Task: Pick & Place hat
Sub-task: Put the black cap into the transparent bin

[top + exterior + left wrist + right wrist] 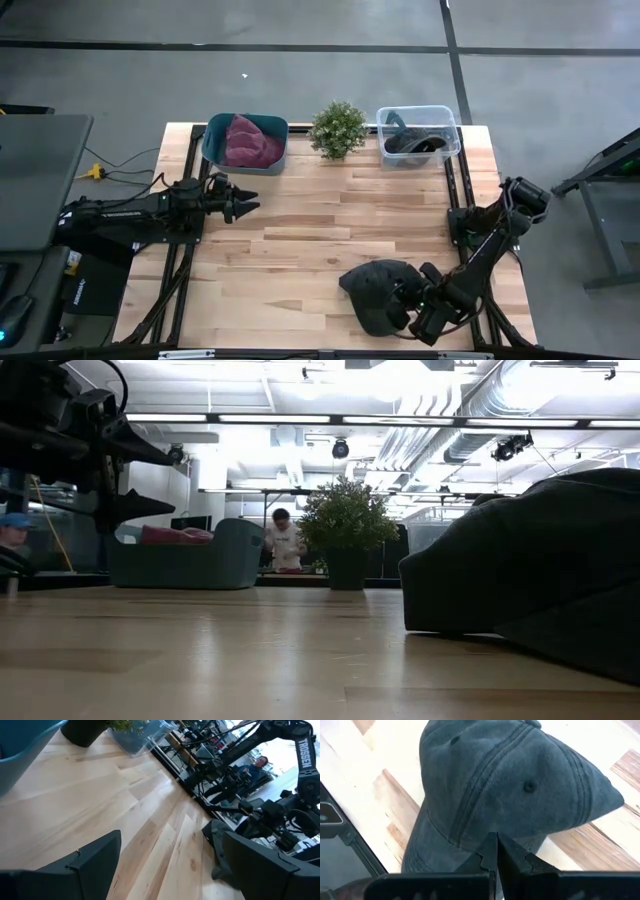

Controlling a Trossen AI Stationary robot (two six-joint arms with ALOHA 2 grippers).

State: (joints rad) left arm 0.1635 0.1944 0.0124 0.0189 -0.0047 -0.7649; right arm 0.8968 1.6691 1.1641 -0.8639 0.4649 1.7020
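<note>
Dark denim cap (pixel 510 795) lies below our shut, empty right end effector (pixel 496 852); we should open and grasp fabric before lifting.

Left end effector (pixel 243 199) waits spread.

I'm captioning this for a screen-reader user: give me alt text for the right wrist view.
A dark grey cap lies on the light wooden table, filling most of the picture. The right gripper is shut and empty just above the cap, its two dark fingers pressed together.

floor (pixel 300 80): grey concrete, dark seams | ceiling (pixel 400 390): white, ducts, strip lights | person (pixel 283 540) standing behind
</note>
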